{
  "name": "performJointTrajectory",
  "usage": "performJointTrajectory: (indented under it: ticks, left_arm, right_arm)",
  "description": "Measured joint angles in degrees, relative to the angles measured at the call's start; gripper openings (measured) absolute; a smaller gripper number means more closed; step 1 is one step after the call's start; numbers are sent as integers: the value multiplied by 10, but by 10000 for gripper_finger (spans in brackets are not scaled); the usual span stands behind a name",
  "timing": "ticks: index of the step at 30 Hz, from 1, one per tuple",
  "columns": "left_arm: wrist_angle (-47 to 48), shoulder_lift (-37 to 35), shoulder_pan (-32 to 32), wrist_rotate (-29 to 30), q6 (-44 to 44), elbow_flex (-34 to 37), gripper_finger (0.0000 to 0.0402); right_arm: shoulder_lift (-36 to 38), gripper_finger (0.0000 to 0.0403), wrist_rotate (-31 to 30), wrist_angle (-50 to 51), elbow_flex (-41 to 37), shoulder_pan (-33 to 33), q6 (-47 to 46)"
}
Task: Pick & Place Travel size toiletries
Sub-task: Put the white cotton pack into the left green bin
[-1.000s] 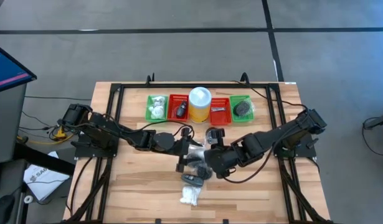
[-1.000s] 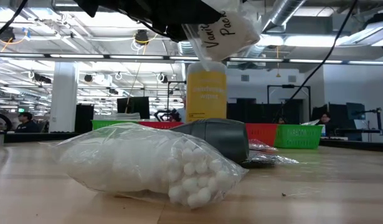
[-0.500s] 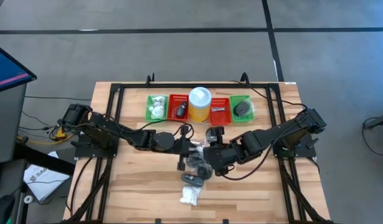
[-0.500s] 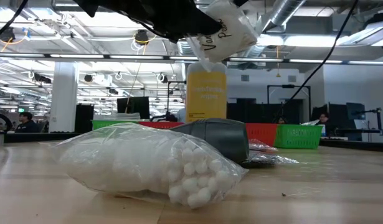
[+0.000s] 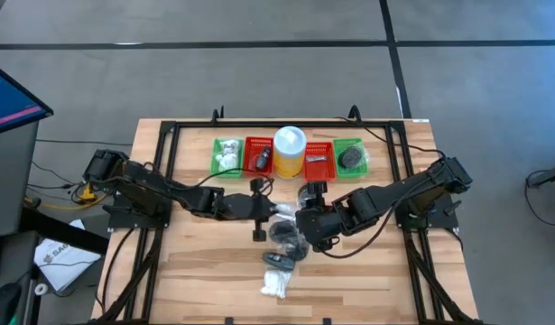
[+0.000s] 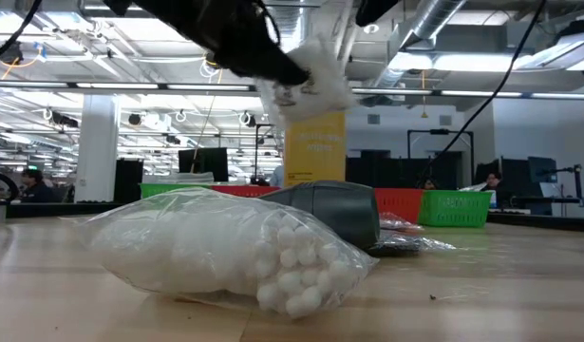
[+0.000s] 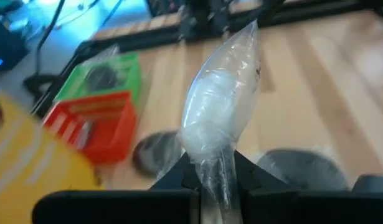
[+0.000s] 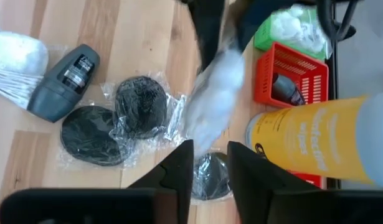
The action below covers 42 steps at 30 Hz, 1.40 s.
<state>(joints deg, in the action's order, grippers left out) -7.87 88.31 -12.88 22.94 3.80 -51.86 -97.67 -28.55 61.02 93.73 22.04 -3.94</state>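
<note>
Slippage is the risk: left gripper [image 7: 210, 180] fingers pinch only the thin neck of the clear packet [image 7: 219, 112]. Right gripper [image 8: 210, 165] fingers are spread, empty.

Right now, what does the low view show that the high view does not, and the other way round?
Only the low view shows the room behind the table, with ceiling lights and seated people, and the single white balls inside the big clear bag lying in front.

Only the high view shows both arms whole and the wrapped dark discs.

Both show the yellow canister, the baskets, the dark grey bottle and the small bag held up off the table.
</note>
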Motion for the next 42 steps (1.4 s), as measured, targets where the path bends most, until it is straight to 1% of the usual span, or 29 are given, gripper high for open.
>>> performJointTrajectory:
  ticks: [7,14,20,24,27,34,37,42]
  left_arm:
    - [149,-70,1,67,-52,0,12]
    - [274,-131,7,100,-85,0,9]
    - [365,-170,46,103,-122,1,10]
    - [366,-195,80,94,-123,28,11]
    - [366,-216,109,69,-128,57,10]
    - [365,-256,184,35,-131,124,11]
    - [365,-262,220,15,-118,141,9]
    - [359,-262,273,-4,-86,149,10]
  right_arm:
    - [0,112,0,0,0,-5,-6]
    - [0,113,1,-18,-6,-5,-6]
    - [-1,113,1,-19,-6,-5,-6]
    - [-1,113,1,-19,-6,-5,-6]
    - [-1,113,2,-19,-6,-5,-6]
    - [0,113,2,-19,-6,-5,-6]
    - [-1,113,2,-19,-6,-5,-6]
    - [-1,113,2,-30,-6,-8,-6]
